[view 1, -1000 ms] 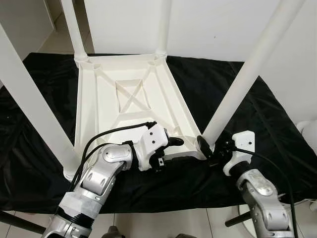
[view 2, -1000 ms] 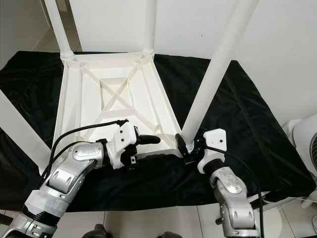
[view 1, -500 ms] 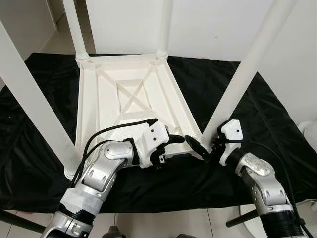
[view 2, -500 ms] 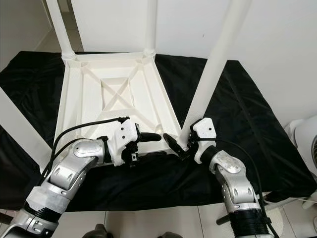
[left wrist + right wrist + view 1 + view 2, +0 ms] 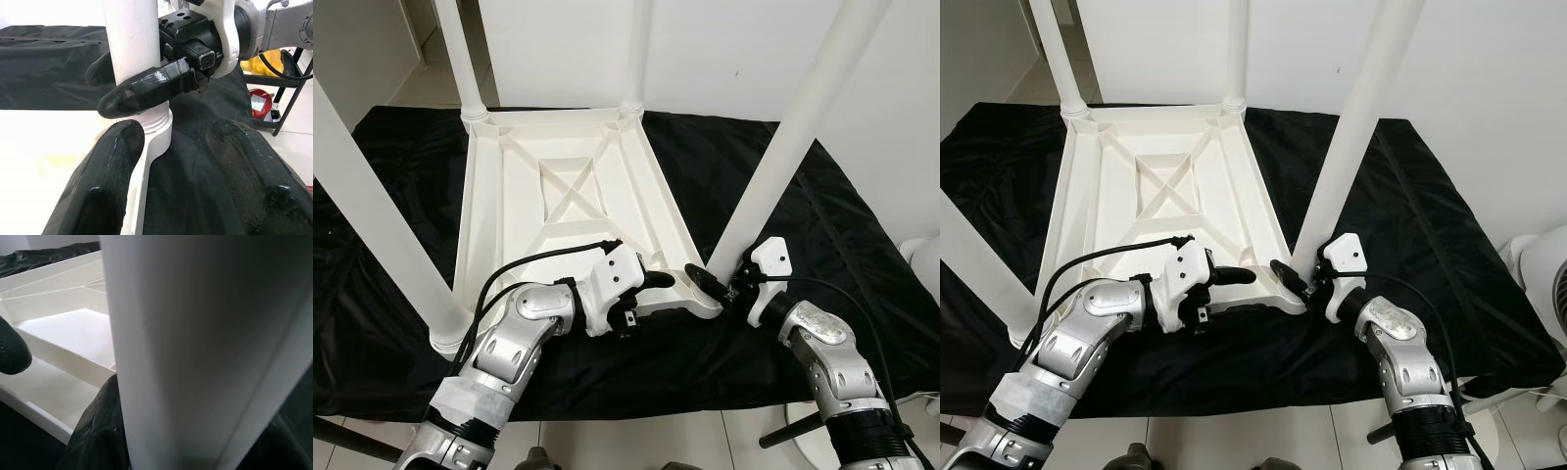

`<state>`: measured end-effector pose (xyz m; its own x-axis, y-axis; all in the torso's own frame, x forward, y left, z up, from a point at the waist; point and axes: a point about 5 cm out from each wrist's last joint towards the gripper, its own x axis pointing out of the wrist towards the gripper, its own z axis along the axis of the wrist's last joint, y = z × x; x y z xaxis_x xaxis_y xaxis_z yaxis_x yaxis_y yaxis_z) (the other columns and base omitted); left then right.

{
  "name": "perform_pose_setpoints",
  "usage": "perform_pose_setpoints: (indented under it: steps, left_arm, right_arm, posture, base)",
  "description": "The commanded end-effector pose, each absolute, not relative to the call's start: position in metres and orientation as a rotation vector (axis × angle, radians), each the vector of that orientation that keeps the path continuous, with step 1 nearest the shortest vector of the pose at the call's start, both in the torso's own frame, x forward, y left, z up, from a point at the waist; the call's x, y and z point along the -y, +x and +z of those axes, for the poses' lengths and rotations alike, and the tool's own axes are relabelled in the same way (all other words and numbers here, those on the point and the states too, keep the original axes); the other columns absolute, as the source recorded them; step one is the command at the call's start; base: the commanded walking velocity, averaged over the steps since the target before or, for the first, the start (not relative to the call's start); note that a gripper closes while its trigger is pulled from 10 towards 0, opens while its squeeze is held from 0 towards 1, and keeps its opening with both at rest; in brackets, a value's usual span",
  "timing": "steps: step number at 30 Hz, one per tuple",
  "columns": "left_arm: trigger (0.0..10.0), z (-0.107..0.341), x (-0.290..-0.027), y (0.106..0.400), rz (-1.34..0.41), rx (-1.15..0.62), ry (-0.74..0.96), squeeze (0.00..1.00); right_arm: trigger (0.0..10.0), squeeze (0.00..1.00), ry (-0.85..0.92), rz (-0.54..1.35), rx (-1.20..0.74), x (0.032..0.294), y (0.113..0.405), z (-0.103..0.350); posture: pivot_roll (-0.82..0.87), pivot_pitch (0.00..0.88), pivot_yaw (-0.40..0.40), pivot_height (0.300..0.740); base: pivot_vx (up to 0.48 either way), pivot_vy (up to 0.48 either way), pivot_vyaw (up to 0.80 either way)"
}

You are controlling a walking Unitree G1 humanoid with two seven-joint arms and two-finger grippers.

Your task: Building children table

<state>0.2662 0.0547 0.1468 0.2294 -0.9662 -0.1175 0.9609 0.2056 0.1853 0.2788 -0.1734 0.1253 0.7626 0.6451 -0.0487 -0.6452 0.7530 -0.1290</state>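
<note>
White plastic makes up the whole children's table [image 5: 563, 211], which lies upside down on a black cloth [image 5: 822, 235] so that its ribbed underside faces up and the leg sockets can be reached. Going left to right, the near-left leg [image 5: 372, 206] stands in its corner, then come the two far legs [image 5: 460, 59] and [image 5: 636, 54], and last the near-right leg [image 5: 783, 157], which makes four legs, all upright in the corners of one tabletop. Two grippers work at the near edge. The left gripper [image 5: 658, 280] reaches along the front rail toward the near-right corner, its two black fingers [image 5: 112, 161] spread apart with nothing between them, most likely there to steady the frame. The right gripper [image 5: 710, 287] is at the foot of the near-right leg just above its socket; in its wrist view the leg fills the space between its fingers [image 5: 98, 426], so it appears clamped on that leg, probably to press or twist it home. I judge this last leg is the one being seated.
</note>
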Motion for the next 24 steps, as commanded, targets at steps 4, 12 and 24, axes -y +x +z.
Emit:
perform_pose_setpoints:
  steps: [4,12,24]
  left_arm:
    - [10.0,0.143,-0.055,0.268,-1.309,0.013,0.250,0.00]
    - [10.0,0.142,-0.055,0.268,-1.311,0.012,0.248,0.00]
    - [10.0,0.142,-0.054,0.268,-1.312,0.013,0.246,0.00]
  right_arm:
    - [10.0,0.00,-0.083,0.622,-0.037,0.175,0.272,0.112]
    - [10.0,0.00,-0.054,0.306,0.024,0.175,0.272,0.121]
    - [10.0,0.00,-0.011,-0.057,-0.036,0.151,0.262,0.113]
  posture:
    - [0.00,0.000,-0.023,0.740]
    - [-0.01,0.000,-0.025,0.740]
    - [-0.01,0.000,-0.028,0.740]
  base:
    - [0.000,0.000,0.00]
    - [0.000,0.000,0.00]
    - [0.000,0.000,0.00]
